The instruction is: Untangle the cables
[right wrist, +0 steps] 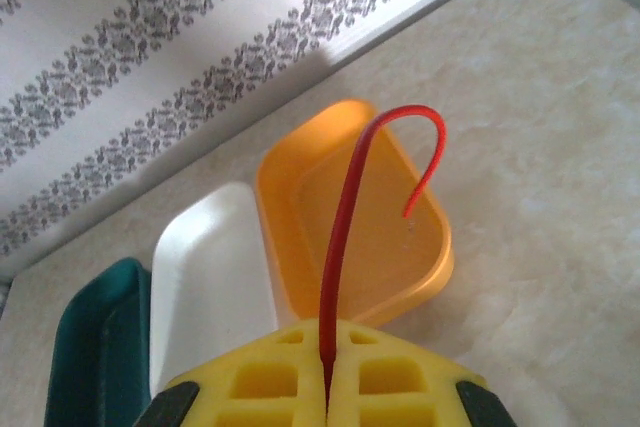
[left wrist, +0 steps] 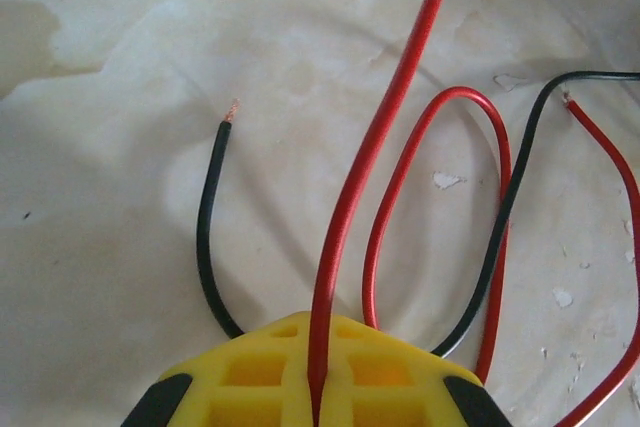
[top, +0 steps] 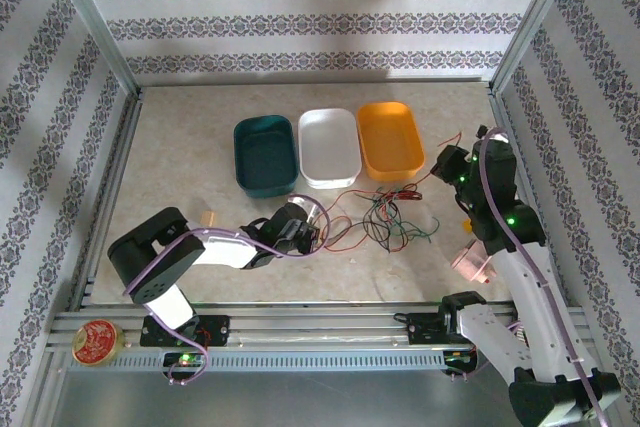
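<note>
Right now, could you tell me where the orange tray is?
In the top view, the orange tray sits directly right of the white tray, at the row's right end.

Bright diffuse light, soft shadows, slightly blurred foregrounds.

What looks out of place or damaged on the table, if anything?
The cables lie in a tangled heap on the table. In the left wrist view, one black cable ends in bare, frayed copper strands, and small white chips mark the surface.
</note>
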Robot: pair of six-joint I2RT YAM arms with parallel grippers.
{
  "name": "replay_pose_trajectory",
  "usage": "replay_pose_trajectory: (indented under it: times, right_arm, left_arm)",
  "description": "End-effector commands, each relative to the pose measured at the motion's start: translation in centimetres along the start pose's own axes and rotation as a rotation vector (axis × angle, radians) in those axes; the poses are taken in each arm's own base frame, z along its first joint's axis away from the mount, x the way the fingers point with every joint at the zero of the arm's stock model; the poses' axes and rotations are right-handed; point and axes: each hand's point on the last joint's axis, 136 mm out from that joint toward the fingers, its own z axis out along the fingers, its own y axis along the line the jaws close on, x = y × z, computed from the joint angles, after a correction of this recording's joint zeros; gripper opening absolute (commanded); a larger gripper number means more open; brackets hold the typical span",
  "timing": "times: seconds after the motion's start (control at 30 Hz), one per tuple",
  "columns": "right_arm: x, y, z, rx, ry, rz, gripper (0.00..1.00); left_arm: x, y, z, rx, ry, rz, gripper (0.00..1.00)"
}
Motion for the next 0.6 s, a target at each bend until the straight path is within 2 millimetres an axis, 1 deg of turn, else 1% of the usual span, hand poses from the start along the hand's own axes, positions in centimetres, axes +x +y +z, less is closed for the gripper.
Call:
replay_pose_trajectory:
  times: [0.0, 0.07, 0.17, 0.27, 0.37, 0.43, 0.57]
  right_arm:
    - [0.6, 0.7, 0.0, -0.045, 0.036, -0.009, 0.00]
    - [1.7, -0.6, 0.5, 0.001, 0.060, -0.006, 0.00]
    - [3.3, -2.9, 1.1, 0.087, 0.087, -0.002, 0.00]
    - [5.6, -4.7, 2.1, 0.138, 0.137, 0.031, 0.00]
    - [8.3, -6.2, 3.4, 0.168, 0.203, 0.080, 0.00]
    - [10.2, -7.0, 4.1, 0.181, 0.248, 0.113, 0.00]
    - [12.8, -8.0, 4.8, 0.197, 0.305, 0.150, 0.00]
  left_arm:
    - [-0.7, 0.7, -1.8, -0.025, -0.021, -0.008, 0.00]
    - [-2.3, 1.1, -3.6, -0.051, -0.088, -0.019, 0.00]
    - [-4.8, 2.7, -7.2, -0.088, -0.204, -0.074, 0.00]
    - [-7.2, 3.0, -10.8, -0.045, -0.306, -0.105, 0.00]
    - [-9.5, 2.7, -14.5, 0.013, -0.391, -0.109, 0.00]
    - [-11.0, 1.9, -16.9, 0.057, -0.447, -0.090, 0.00]
    - [-13.6, 0.6, -20.4, 0.079, -0.512, -0.047, 0.00]
